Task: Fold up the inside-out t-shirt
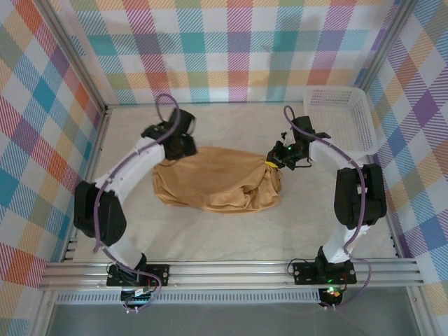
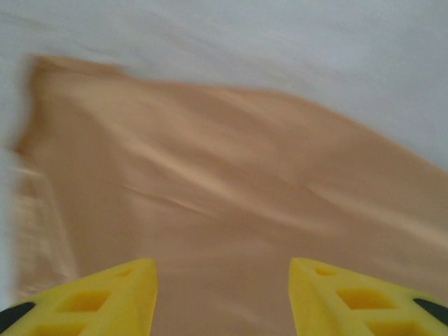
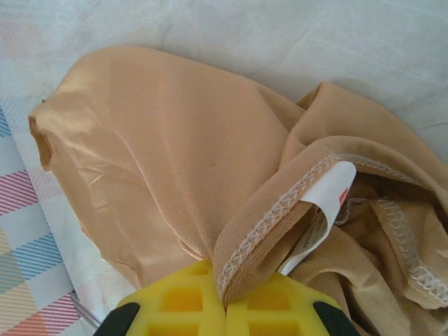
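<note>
The tan inside-out t-shirt (image 1: 217, 185) lies crumpled in the middle of the table. My left gripper (image 1: 178, 147) is at the shirt's far left edge. In the blurred left wrist view its yellow fingers (image 2: 119, 290) stand apart over smooth tan cloth (image 2: 231, 175), and the left gripper (image 2: 222, 280) is open with nothing between them. My right gripper (image 1: 273, 162) is at the shirt's far right corner. In the right wrist view the right gripper (image 3: 225, 294) is shut on a stitched ribbed edge of the t-shirt (image 3: 161, 140), beside a curled white tag (image 3: 336, 189).
A white mesh basket (image 1: 343, 112) stands at the back right corner. Checked cloth walls and metal rails close in the table. Pale bare tabletop (image 1: 231, 238) lies between the shirt and the arm bases.
</note>
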Motion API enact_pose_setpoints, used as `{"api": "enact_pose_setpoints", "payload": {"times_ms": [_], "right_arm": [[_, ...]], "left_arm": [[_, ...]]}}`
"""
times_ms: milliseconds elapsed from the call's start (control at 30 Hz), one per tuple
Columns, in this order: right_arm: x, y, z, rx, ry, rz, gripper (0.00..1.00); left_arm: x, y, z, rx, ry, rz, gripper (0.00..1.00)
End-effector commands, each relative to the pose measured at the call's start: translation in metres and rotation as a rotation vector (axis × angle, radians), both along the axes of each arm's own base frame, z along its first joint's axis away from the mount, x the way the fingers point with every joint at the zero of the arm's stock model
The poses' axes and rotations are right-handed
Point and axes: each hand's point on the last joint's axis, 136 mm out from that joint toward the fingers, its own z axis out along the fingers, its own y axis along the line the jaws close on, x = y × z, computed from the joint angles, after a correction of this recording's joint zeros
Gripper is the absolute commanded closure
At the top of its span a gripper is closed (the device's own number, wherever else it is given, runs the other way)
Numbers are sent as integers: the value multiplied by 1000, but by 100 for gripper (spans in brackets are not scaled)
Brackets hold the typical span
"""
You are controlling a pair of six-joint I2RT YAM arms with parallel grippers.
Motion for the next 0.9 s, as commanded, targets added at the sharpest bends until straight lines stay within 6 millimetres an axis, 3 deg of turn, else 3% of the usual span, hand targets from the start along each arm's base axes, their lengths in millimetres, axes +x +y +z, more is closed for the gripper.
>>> {"api": "enact_pose_setpoints", "payload": {"times_ms": [0,67,167,267,367,567,633,733,867], "right_arm": [[0,-2,-4,-27,-8,-3,100],[2,-3,-6,-32,-4,-5,100],[3,-3,-7,-34,0,-4,100],[3,-4,-8,-36,0,-6,100],[1,-7,-10,-41,5,-9,100],[1,-16,-8,-41,0,-24,100],[2,-17,-7,-42,-3,-27,100],[5,-26,-9,-72,0,-49,100],[9,-53,-15,-144,22,-120,100]], "left_arm": [[-35,-77,-16,-204,73,-105,49],[-55,-122,-29,-250,129,-191,49],[-73,-169,-48,-272,195,-274,48],[-81,-197,-70,-272,255,-318,49],[-89,-213,-85,-247,291,-349,53],[-91,-199,-113,-99,328,-327,61],[-87,-190,-115,-38,315,-315,76],[-77,-178,-100,14,272,-306,100],[-60,-145,-57,41,169,-267,100]]}}
